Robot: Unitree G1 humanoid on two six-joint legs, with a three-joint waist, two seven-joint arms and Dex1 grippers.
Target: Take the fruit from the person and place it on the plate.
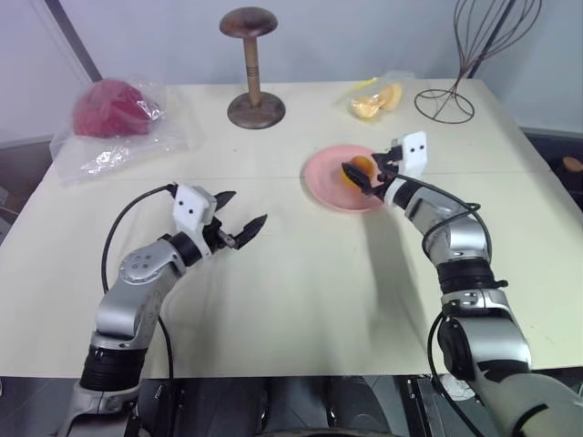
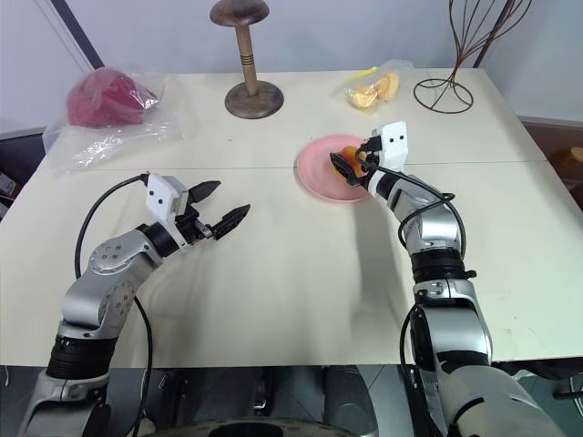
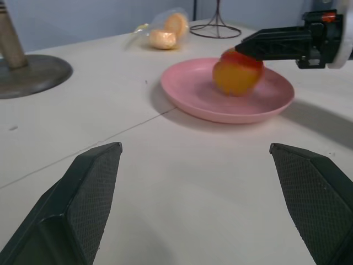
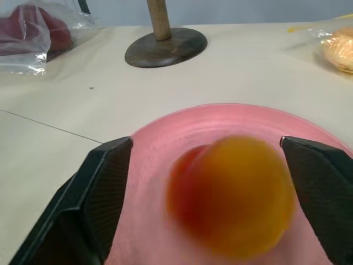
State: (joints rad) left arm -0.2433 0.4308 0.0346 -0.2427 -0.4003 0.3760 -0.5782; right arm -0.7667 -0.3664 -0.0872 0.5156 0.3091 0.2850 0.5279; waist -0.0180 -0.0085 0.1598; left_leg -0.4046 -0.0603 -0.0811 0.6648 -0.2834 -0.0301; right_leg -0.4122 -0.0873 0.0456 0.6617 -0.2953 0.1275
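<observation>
The right gripper [image 1: 369, 170] has its fingers spread apart, with the fruit [image 3: 237, 72] loose between them on the plate [image 3: 187, 91]. This looks like the release step; next, back straight out. The left gripper [image 1: 239, 218] hangs open and empty.

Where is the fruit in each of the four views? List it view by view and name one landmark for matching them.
Left eye view: the fruit sits on the pink plate, right of centre, at the right claw.
Right eye view: on the plate, just right of centre, upper half.
Left wrist view: on the plate, upper right, under a black finger of the right claw.
Right wrist view: lower centre, between the open fingers, on the plate.
Shared landmark: the wooden stand behind the plate.
</observation>
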